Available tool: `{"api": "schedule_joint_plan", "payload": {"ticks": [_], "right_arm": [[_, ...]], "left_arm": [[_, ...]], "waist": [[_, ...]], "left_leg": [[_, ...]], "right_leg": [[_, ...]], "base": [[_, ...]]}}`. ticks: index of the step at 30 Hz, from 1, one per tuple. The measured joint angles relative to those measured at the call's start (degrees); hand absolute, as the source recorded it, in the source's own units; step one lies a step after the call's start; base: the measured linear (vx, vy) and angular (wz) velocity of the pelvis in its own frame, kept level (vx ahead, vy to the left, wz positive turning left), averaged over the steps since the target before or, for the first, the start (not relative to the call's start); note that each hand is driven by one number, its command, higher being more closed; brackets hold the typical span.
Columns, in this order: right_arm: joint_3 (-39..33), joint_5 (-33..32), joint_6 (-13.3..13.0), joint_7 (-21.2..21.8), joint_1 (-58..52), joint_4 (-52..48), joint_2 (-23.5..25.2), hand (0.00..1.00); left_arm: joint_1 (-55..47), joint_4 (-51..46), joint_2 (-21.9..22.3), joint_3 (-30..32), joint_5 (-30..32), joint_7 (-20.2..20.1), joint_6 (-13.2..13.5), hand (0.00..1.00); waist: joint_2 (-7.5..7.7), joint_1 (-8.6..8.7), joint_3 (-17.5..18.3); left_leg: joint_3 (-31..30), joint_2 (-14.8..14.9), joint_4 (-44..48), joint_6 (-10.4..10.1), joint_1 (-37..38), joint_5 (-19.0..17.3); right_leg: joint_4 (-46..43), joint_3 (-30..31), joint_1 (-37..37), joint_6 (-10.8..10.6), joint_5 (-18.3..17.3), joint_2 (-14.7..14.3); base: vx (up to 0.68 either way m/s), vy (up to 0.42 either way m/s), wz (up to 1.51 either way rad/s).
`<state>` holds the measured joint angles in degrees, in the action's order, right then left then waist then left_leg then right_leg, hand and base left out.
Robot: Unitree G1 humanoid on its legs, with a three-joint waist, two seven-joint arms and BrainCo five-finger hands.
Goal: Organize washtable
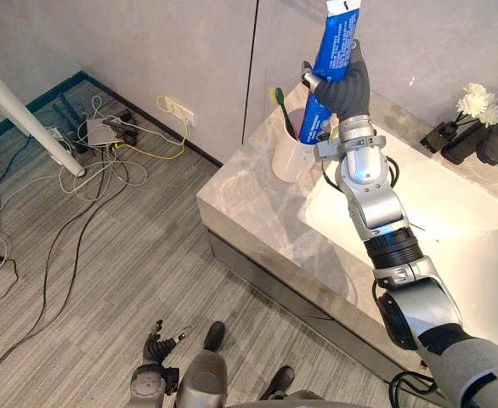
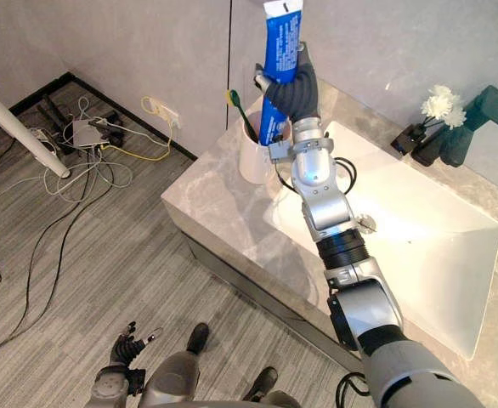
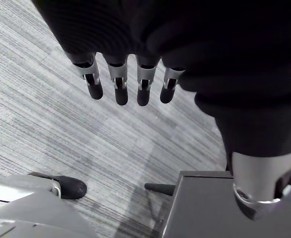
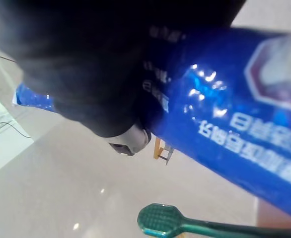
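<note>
One toothbrush (image 4: 161, 219) beside toothpaste tube (image 4: 245, 124)

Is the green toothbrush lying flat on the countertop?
No, the green toothbrush stands head up inside the white cup.

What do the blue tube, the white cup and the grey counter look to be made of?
Blue toothpaste tube: likely glossy plastic; bright highlights on its skin. White cylindrical cup: ceramic or plastic, smooth, cannot tell which. Grey veined countertop: polished stone or stone-look slab, with pale veins.
</note>
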<state>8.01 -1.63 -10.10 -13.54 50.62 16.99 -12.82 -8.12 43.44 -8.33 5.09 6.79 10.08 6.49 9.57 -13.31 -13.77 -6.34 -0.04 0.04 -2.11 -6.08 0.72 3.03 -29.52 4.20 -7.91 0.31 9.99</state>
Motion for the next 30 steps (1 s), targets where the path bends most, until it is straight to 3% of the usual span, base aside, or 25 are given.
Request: {"api": "schedule_joint_plan", "payload": {"ticks": [10, 11, 30], "right_arm": [[-0.5, 0.0, 0.4, 0.6, -3.4, 0.0, 0.6, 1.00], [-0.6, 0.0, 0.4, 0.8, -3.6, 0.0, 0.7, 0.00], [-1.5, 0.0, 0.6, 1.3, -6.8, 0.0, 1.4, 0.00]], "left_arm": [[0.0, 0.0, 0.0, -0.3, -0.1, 0.0, 0.0, 0.00], [0.0, 0.0, 0.0, -0.3, -0.1, 0.0, 0.0, 0.00], [-2.1, -0.1, -0.1, -0.4, -0.1, -0.1, -0.1, 0.00]], "waist": [[-0.26, 0.05, -0.2], [-0.35, 0.06, -0.3], [-0.52, 0.18, -0.4]], "left_leg": [[0.0, 0.0, 0.0, 0.0, 0.2, 0.0], [0.0, 0.0, 0.0, 0.0, 0.3, 0.0], [0.3, -0.1, -0.1, 0.1, 0.7, 0.1]], "right_leg": [[-0.4, 0.0, 0.0, 0.0, 0.0, 0.1], [-0.6, 0.0, 0.0, 0.0, 0.0, 0.1], [-1.0, 0.3, 0.1, 0.0, 0.0, 0.0]], "base": [[0.00, 0.000, 0.00], [0.00, 0.000, 0.00], [0.00, 0.000, -0.01]]}}
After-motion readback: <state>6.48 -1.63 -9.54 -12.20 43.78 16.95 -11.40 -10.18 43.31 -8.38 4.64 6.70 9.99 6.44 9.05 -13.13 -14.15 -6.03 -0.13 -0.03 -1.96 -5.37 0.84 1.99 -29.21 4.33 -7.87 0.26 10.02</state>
